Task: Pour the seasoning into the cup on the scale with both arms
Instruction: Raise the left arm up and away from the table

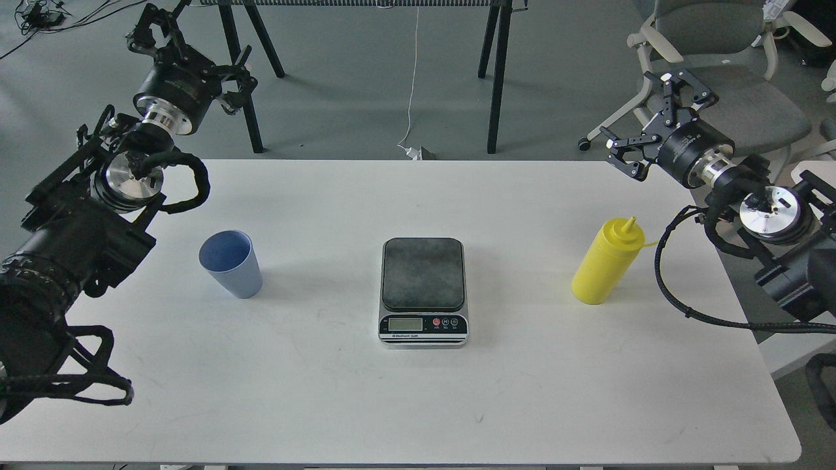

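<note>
The light blue ribbed cup (230, 264) stands upright on the left side of the white table (418, 405), empty as far as I see. At the table's centre lies the scale (423, 274), its dark platform bare and its display facing me. Right of it stands the yellow seasoning bottle (607, 264), upright, nozzle up. My left gripper (194, 47) hangs open beyond the table's far left corner, well behind the cup. My right gripper (646, 121) is open too, above the far right edge, behind and above the bottle. Neither holds anything.
Black trestle legs (498, 78) stand on the grey floor behind the table. A grey office chair (725, 72) sits behind my right gripper. A white cable (413, 85) hangs down to the floor at the back centre.
</note>
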Robot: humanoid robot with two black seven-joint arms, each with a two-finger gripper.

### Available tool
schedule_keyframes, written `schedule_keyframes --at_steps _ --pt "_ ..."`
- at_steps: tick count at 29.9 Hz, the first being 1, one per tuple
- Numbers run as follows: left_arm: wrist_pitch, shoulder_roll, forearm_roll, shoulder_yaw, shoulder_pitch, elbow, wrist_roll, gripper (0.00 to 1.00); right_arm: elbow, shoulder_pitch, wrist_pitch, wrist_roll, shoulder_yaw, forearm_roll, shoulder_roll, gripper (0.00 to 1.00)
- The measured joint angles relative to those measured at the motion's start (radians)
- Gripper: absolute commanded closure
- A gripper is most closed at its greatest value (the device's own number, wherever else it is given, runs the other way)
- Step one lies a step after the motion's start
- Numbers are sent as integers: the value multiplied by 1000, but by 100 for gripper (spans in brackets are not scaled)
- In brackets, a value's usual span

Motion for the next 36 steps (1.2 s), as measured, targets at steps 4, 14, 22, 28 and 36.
schedule_keyframes --at_steps 4,14,22,28,36 --pt "0 9 0 0 -7 -2 9 0 0 0 0 0 0 0 0 1" --pt "0 57 2 6 -9 -3 53 0 0 -1 0 1 1 0 8 1" --pt "0 71 3 9 -8 -2 66 10 -1 -2 0 1 0 0 11 1" --pt "0 100 44 30 -8 0 85 8 -1 -2 0 1 -1 -1 12 1" --pt "0 214 154 50 -16 -1 78 0 -1 -1 0 1 -1 -1 11 1"
